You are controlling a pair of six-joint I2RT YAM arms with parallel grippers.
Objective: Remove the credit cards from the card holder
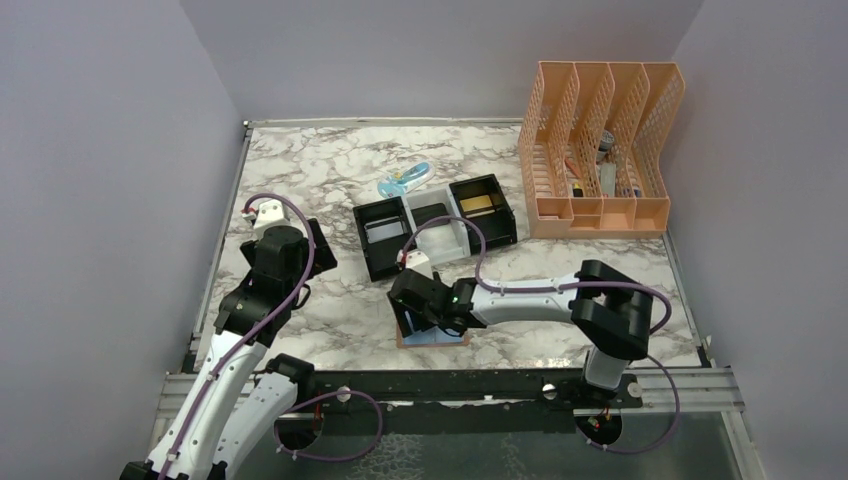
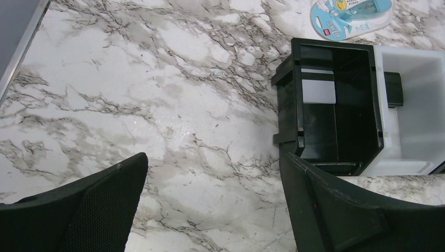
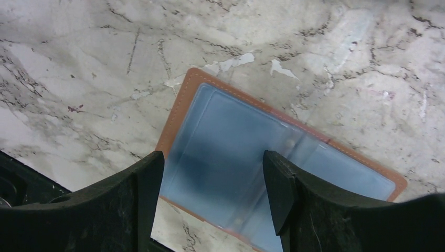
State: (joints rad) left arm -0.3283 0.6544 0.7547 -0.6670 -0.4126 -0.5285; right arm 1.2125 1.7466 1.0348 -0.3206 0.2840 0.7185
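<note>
your right claw (image 3: 212, 165) hangs over the card holder (image 3: 236, 126) with its jaws parted. nothing sits between them, and the holder's pale blue-grey pockets show through the gap. the tan-brown holder lies opened flat on the marble desk (image 1: 320, 170), its orange-stitched edge angled across the right wrist view. from above it sits near the front edge of the desk, partly hidden beneath the right arm's wrist.

your left claw (image 2: 212, 173) is spread wide and holds nothing, with bare marble under it. it sits on the left side of the desk, well apart from the holder and just beside the black-and-white tray (image 1: 362, 238).

the tray stands behind the holder, toward the middle of the desk. a silvery grey card (image 2: 318, 86) lies in the tray's left black compartment. a gold-orange card (image 1: 481, 205) rests in its right black compartment. something dark shows in the white middle compartment, but you cannot tell what it is.

a blue-and-white packet (image 1: 405, 180) lies just behind the tray. an orange file rack (image 1: 600, 150) stands at the far right corner.
</note>
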